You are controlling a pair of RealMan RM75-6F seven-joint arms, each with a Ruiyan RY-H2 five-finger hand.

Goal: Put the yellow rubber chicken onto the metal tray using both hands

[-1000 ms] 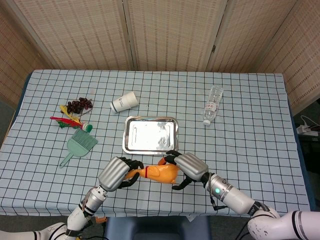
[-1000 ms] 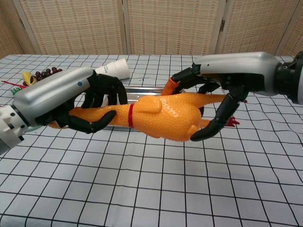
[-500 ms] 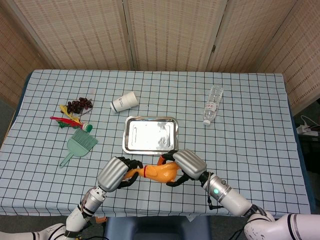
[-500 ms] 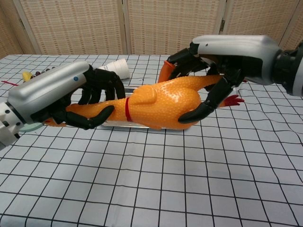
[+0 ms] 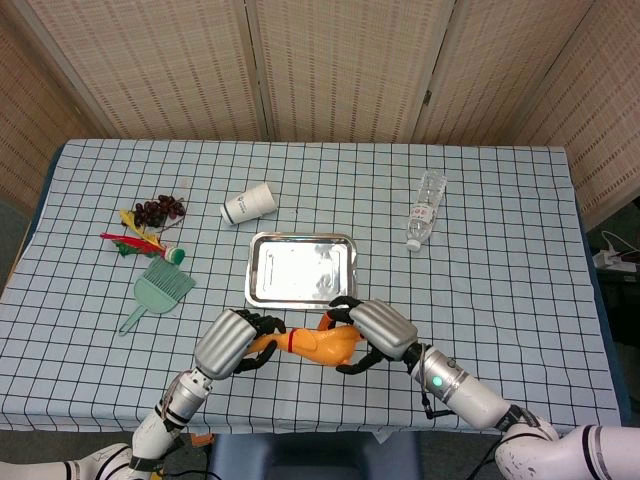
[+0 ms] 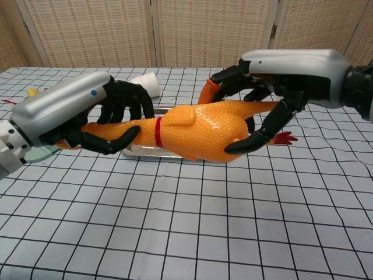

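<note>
Both hands are gripping the yellow rubber chicken (image 5: 318,346) in the head view, just in front of the metal tray (image 5: 300,268). Left hand (image 5: 232,340) is closing around the neck; right hand (image 5: 375,332) is clasping the body. Chest view: chicken (image 6: 198,129) is hanging above the checkered tablecloth (image 6: 192,221), fingers (image 6: 111,142) wrapping it.

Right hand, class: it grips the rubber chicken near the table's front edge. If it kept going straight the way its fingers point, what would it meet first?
Probably the metal tray. The right hand holds the rubber chicken just short of the tray's near rim, fingers pointing towards it. Height above the tray is unclear, so it may pass over the rim.
</note>
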